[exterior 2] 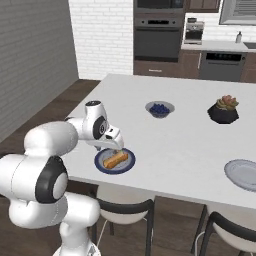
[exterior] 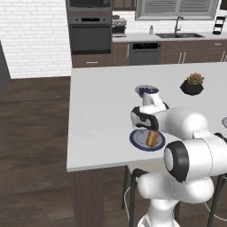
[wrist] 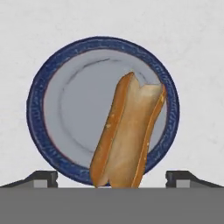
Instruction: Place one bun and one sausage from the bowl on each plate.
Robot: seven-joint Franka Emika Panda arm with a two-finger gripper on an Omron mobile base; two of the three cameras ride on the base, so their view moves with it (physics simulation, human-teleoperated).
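A white tabletop (exterior 2: 180, 145) runs across the middle of a kitchen with a brick wall and a dark oven behind it, and I am working at its near edge. My hand (wrist: 111, 177) hangs just above the blue-rimmed plate (wrist: 37, 109) with its fingertips (wrist: 43, 177) spread wide apart, gripping nothing. The bun (wrist: 129, 135) lies between them on the plate, split side up, its near end reaching over the rim toward me. So I judge the bun for this plate delivered; no sausage is on it that I can see. The plain grey plate (exterior 2: 245, 172) sits bare, well apart at the far right of the tabletop. The small bowl of blue berries (exterior 2: 160, 108) and the black pot with a succulent (exterior 2: 223, 111) stand further back and are not my concern. The wide grey bowl that holds the food I cannot make out from here. Next I should lift straight up clear of the bun, then swing to that bowl for a sausage, taking care not to drag the bun off the rim as I rise.
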